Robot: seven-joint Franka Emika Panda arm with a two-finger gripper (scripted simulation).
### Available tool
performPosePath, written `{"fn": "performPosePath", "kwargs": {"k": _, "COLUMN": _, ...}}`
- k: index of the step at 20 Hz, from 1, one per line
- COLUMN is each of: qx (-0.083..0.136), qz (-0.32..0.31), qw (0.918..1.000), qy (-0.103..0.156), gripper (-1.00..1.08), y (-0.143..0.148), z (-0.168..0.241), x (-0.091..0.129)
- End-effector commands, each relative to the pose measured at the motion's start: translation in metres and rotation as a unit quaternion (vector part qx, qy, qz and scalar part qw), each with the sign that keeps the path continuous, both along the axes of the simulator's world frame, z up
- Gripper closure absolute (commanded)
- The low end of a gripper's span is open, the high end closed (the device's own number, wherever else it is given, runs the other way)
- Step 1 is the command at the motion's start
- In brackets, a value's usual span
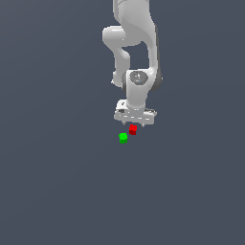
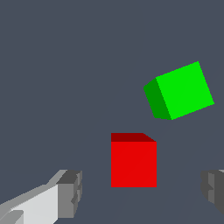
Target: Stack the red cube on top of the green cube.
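The Panda arm [image 1: 131, 52] hangs over a plain dark floor [image 1: 57, 191] with its wrist pointed straight down, a posture that suits a vertical pick. The white gripper [image 1: 134, 123] sits just above the two cubes, and its jaws stand spread: in the wrist view one grey fingertip [image 2: 70, 193] and the other [image 2: 213, 189] lie well apart, with nothing pinched. The red cube [image 2: 133, 164] rests on the floor between them, touching neither, nearer the first fingertip. That placement appears deliberate, lining the jaws up to descend around the cube. The green cube [image 2: 183, 89] lies just beyond the red cube, outside the jaw gap, turned at an angle and apart from it. Judged stage: pre-grasp alignment; no stacking is yet done.
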State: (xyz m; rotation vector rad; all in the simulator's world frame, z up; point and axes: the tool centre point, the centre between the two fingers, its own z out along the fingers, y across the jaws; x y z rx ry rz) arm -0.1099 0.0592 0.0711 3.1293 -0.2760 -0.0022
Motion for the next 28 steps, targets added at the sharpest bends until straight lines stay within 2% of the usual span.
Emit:
{"fn": "performPosePath", "kwargs": {"k": 1, "qx": 0.000, "qz": 0.000, "qw": 1.0000, "qy": 0.000, "gripper": -0.92, "y": 0.000, "z": -0.001, "x": 0.000}}
{"fn": "performPosePath", "kwargs": {"k": 19, "qx": 0.000, "qz": -0.002, "qw": 1.0000, "qy": -0.001, "gripper": -0.92, "y": 0.001, "z": -0.051, "x": 0.000}}
{"fn": "performPosePath", "kwargs": {"k": 20, "qx": 0.000, "qz": -0.002, "qw": 1.0000, "qy": -0.001, "gripper": 1.08, "y": 0.001, "z": -0.051, "x": 0.000}}
{"fn": "performPosePath", "kwargs": {"k": 28, "qx": 0.000, "qz": -0.002, "qw": 1.0000, "qy": -0.001, "gripper": 1.08, "y": 0.001, "z": -0.051, "x": 0.000}}
